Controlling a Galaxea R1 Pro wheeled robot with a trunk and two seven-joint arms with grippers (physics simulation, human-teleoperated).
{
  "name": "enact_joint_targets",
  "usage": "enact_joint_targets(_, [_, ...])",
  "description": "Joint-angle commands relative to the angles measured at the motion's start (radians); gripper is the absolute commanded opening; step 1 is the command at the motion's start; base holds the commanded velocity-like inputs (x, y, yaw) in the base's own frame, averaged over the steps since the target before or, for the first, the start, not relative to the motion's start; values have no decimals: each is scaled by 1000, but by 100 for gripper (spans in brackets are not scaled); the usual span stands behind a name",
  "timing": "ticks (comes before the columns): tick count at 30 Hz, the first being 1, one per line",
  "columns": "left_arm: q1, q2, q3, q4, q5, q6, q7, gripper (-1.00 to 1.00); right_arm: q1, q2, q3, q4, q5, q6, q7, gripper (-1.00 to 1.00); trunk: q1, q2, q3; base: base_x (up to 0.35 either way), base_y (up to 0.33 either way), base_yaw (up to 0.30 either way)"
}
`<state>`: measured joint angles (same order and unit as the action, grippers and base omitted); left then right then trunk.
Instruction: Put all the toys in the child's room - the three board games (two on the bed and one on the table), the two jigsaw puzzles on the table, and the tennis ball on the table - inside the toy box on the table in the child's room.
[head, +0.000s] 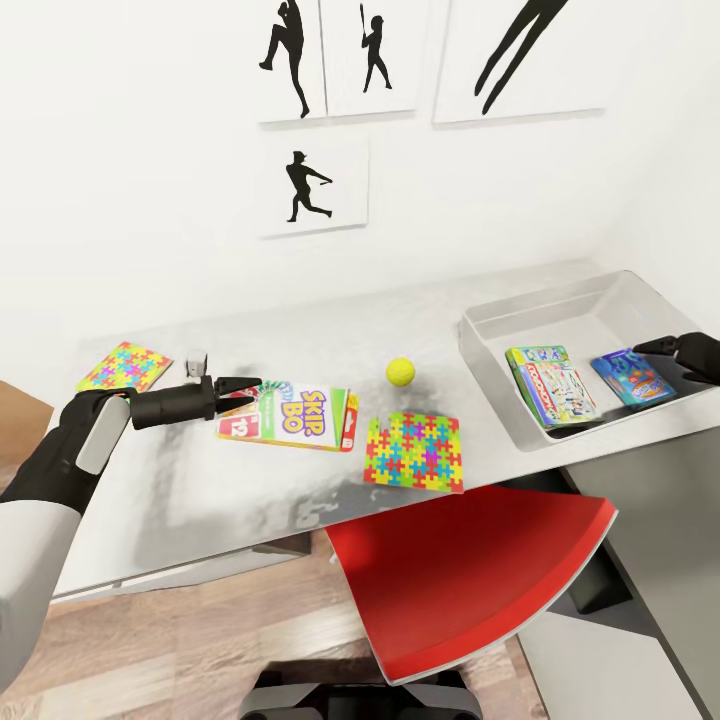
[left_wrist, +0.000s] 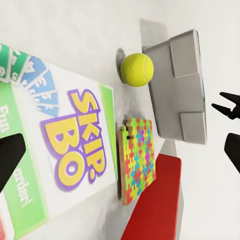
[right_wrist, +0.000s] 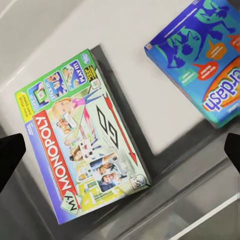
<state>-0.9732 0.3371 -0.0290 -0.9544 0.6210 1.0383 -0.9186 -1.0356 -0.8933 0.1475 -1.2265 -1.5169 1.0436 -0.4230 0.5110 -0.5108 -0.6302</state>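
While the left gripper (head: 240, 388) hangs wide and empty at the SKIP-BO box (head: 290, 417), a shallow pinch could skid that flat box into the tennis ball (head: 401, 372).

The head camera looks down from above over the whole desk (head: 300, 330), wall posters (head: 310, 185) beyond. The left wrist camera skims low and close across the Skip-Bo box (left_wrist: 65, 150) toward the ball (left_wrist: 136, 69) and bin (left_wrist: 182, 85), all shared with the head view. The right wrist camera stares straight down, very near, into the bin (right_wrist: 150, 90) at two game boxes (right_wrist: 82, 135).
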Motion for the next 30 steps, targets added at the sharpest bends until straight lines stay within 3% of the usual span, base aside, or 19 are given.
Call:
enact_joint_targets(1, [-1, 1, -1, 0, 0, 3, -3, 100, -2, -1, 3, 3, -11, 0, -11, 100, 0, -1, -1, 0, 0, 0])
enact_joint_targets(15, [-1, 2, 0, 0, 0, 4, -5, 100, -29, -9, -17, 10, -29, 4, -4, 100, 0, -1, -1, 0, 0, 0])
enact_joint_targets(18, [-1, 3, 1, 0, 0, 5, -5, 100, -49, -15, -23, 7, -54, 4, -3, 100, 0, -1, -1, 0, 0, 0])
enact_joint_targets(24, [-1, 3, 1, 0, 1, 5, -5, 100, -64, -35, -27, 0, -213, 4, -4, 100, -23, 41, 18, 0, 0, 0])
enact_joint_targets(25, [-1, 3, 1, 0, 2, 5, -5, 100, -65, -43, -27, -2, -256, 4, -4, 100, -26, 48, 21, 0, 0, 0])
enact_joint_targets(30, [-1, 3, 1, 0, 20, 5, -5, 100, -67, -57, -28, -5, -330, 4, -7, 100, -46, 83, 36, 0, 0, 0])
